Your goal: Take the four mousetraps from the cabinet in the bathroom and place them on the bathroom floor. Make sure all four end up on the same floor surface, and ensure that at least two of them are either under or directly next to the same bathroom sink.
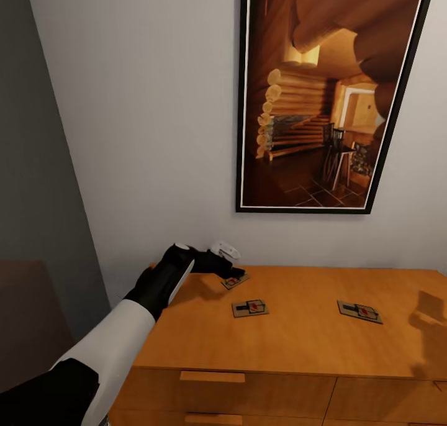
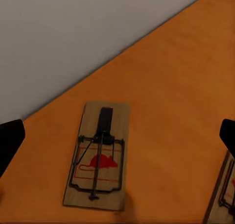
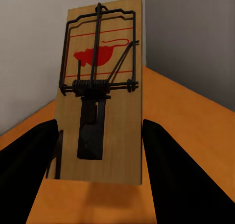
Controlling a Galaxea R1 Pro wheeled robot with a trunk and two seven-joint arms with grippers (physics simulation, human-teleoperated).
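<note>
Three mousetraps lie on the orange-brown cabinet (image 1: 310, 351) top in the head view. The back one (image 1: 234, 281) sits right under my left gripper (image 1: 233, 273), another (image 1: 250, 307) lies just in front of it, and a third (image 1: 359, 311) lies to the right. In the left wrist view that back mousetrap (image 2: 98, 155) lies flat between the widely spread fingers (image 2: 10, 140), untouched, so my left gripper (image 2: 120, 131) is open. My right gripper (image 3: 100, 123) is shut on a fourth mousetrap (image 3: 103, 101), held upright just above the cabinet top (image 3: 196, 116).
A large framed picture of a log cabin (image 1: 329, 97) hangs on the white wall behind the cabinet. A grey wall (image 1: 37, 165) stands to the left. Drawer fronts with slim handles (image 1: 212, 376) face me. A dark shadow (image 1: 428, 314) falls on the cabinet's right end.
</note>
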